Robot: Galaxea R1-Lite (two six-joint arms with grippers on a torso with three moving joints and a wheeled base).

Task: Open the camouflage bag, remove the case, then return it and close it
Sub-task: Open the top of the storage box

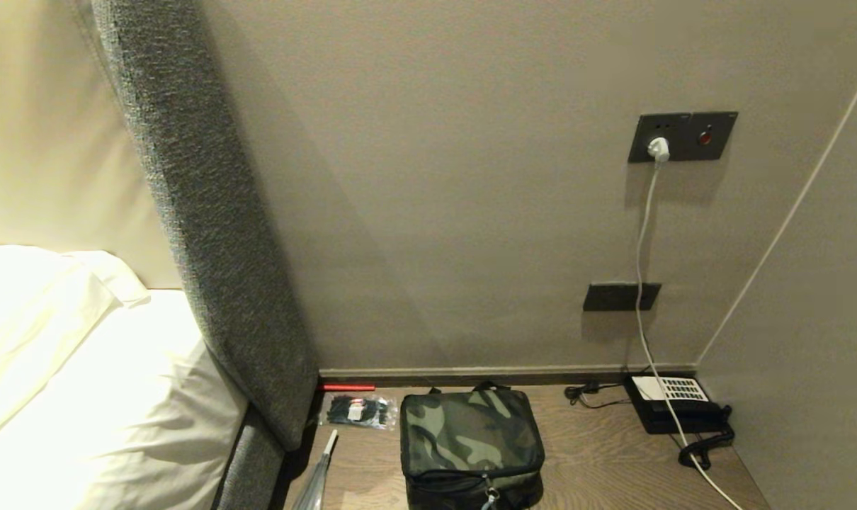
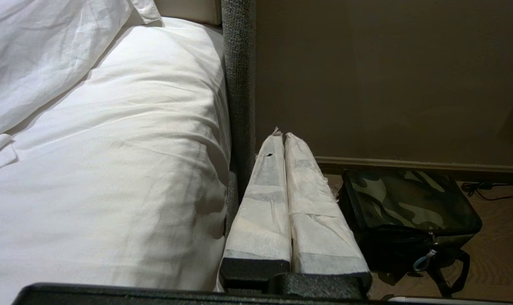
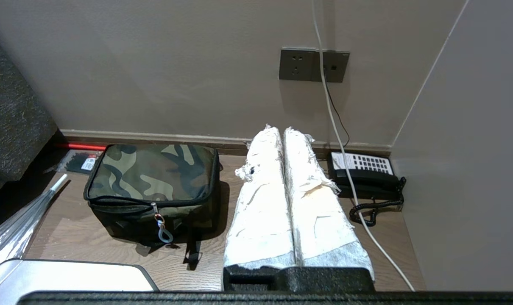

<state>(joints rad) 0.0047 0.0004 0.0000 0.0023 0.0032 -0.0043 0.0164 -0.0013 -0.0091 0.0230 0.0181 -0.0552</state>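
The camouflage bag [image 1: 471,443] sits zipped shut on the wooden bedside table [image 1: 598,453], its zip pull with a pale blue loop [image 3: 165,235] hanging at the front. The case is hidden. My left gripper [image 2: 282,137] is shut, its white-wrapped fingers pressed together, held back from the table with the camouflage bag [image 2: 409,203] off to its side. My right gripper [image 3: 282,131] is also shut and empty, hovering short of the table between the camouflage bag [image 3: 152,171] and the telephone. Neither arm shows in the head view.
A black telephone [image 1: 673,404] with a white keypad and coiled cord stands at the table's back right, and a white cable [image 1: 644,283] runs down from a wall socket. A clear packet of black items [image 1: 358,411] and a red stick [image 1: 347,387] lie to the left of the bag. A bed [image 1: 81,389] and a grey headboard panel [image 1: 209,234] are to the left.
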